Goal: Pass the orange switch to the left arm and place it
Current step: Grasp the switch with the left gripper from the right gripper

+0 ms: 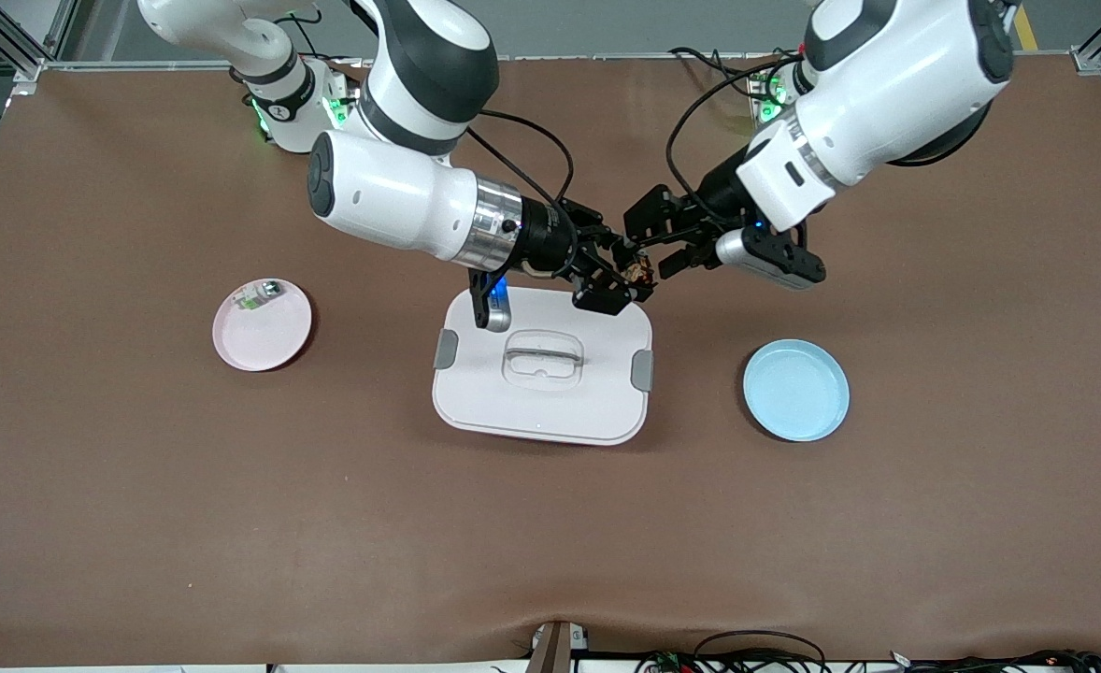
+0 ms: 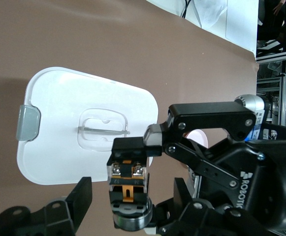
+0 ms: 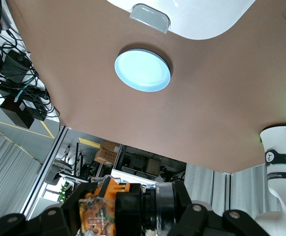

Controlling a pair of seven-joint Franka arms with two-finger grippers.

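Two white arms meet in the air above the white box [image 1: 543, 374], over the edge of its lid that lies farther from the front camera, toward the left arm's end of the table. The right gripper [image 1: 618, 277] is clamped tight on the orange switch [image 1: 639, 272], a small black block with an orange part, holding it up over that corner of the box. In the left wrist view the switch [image 2: 129, 182] sits pinched by the right gripper [image 2: 133, 184], and the left gripper [image 1: 663, 245] has its jaws spread to either side of the switch, not touching it. A blue plate [image 1: 795, 390] lies beside the box toward the left arm's end; a pink plate [image 1: 262, 324] carrying a small green-and-white component [image 1: 259, 294] lies beside the box toward the right arm's end.
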